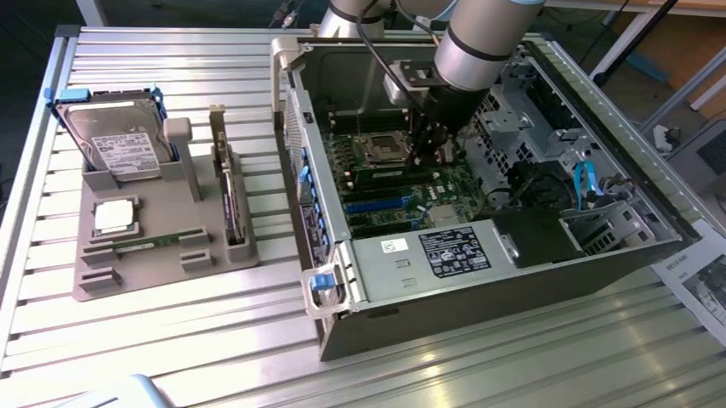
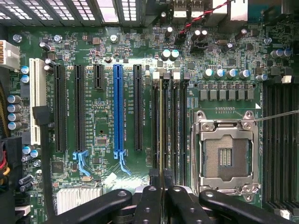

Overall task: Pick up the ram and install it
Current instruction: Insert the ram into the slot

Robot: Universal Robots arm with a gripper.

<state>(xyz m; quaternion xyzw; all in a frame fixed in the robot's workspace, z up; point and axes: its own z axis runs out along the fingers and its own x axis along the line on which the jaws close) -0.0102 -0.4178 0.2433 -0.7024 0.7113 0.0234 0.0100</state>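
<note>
In the exterior view, your arm (image 1: 482,42) reaches down into the open case (image 1: 499,280), which lies on its side on the counter (image 1: 170,357). The jaws hang low over the board (image 1: 426,195), just beside the socket (image 1: 383,149). From this angle you cannot tell how they stand. This view also gives you the grey tray (image 1: 159,263) at the exterior view's left, well apart from the case. It carries a drive (image 1: 114,140) standing upright, a silver chip (image 1: 114,217) lying flat, a dark card (image 1: 230,200) on edge, and a second stick (image 1: 145,244) lying flat in its groove: long, narrow and green.

The wrist view looks straight down on the board (image 2: 98,56). Here you see the jaws drawn narrow, pinching the ram (image 2: 161,121) between them. The ram faces you edge-on, so it reads as one thin, straight, yellow-green line running away from the jaws. It lies along the memory slots (image 2: 175,126), at the side of that bank farther from the socket (image 2: 225,156) and nearer the black slot (image 2: 138,107) and the blue slot (image 2: 118,107). You cannot tell whether it is seated in a slot or held just above one. The socket's metal frame is shut over bare pins.
</note>
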